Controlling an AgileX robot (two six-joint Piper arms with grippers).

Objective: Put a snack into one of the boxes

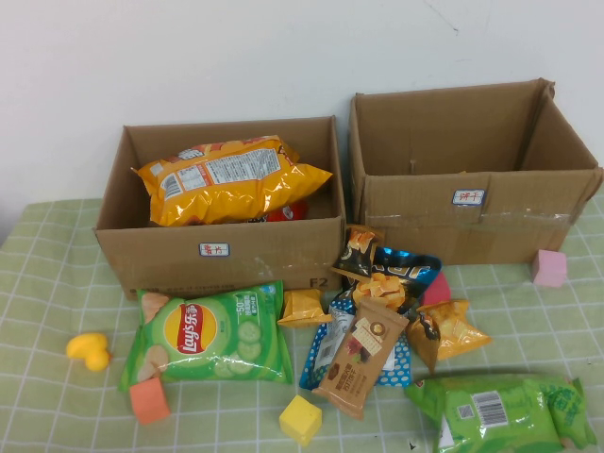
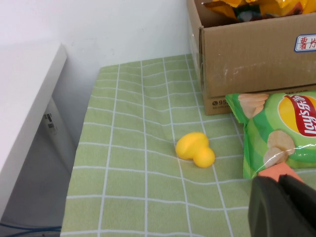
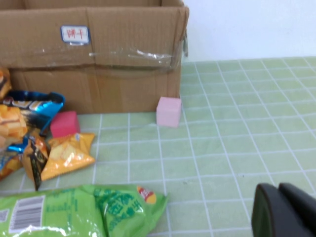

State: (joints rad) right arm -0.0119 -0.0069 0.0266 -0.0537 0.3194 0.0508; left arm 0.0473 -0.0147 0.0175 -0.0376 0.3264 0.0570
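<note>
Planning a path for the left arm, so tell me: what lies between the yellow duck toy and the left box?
Only bare checkered cloth between the yellow duck toy and left box, in the left wrist view.

The left gripper (image 2: 284, 207) is held well above the table's left side. The right gripper (image 3: 286, 212) is held well above its right side.

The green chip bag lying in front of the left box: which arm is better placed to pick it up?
Probably the left. The left gripper hangs near the green chip bag; the right gripper is by the other bag.
</note>
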